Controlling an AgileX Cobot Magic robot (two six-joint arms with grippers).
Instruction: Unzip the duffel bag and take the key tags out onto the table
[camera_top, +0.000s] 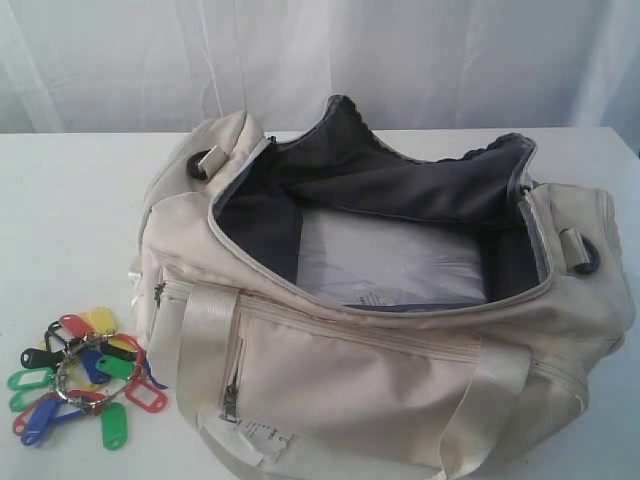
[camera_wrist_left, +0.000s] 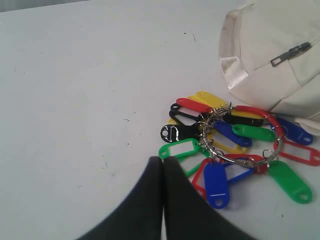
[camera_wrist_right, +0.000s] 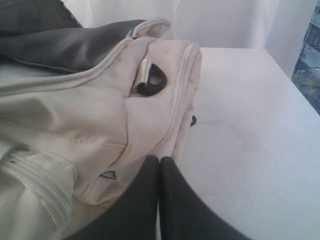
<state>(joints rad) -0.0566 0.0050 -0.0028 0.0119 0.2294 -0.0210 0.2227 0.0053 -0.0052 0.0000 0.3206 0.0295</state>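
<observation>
The cream duffel bag (camera_top: 380, 340) lies on the white table (camera_top: 70, 220) with its top zipper wide open, showing dark grey lining and a white sheet inside. The key tags (camera_top: 80, 375) lie in a bunch on the table left of the bag, red, green, blue, yellow and black on metal rings. In the left wrist view my left gripper (camera_wrist_left: 162, 160) is shut and empty, just short of the key tags (camera_wrist_left: 235, 145). My right gripper (camera_wrist_right: 159, 160) is shut and empty beside the bag's end (camera_wrist_right: 150, 100). Neither gripper shows in the exterior view.
A white curtain (camera_top: 320, 50) hangs behind the table. A white paper label (camera_top: 262, 438) sits on the bag's front near the table's front edge. A black strap ring (camera_wrist_right: 151, 80) is on the bag's right end, with bare table (camera_wrist_right: 250, 135) beside it.
</observation>
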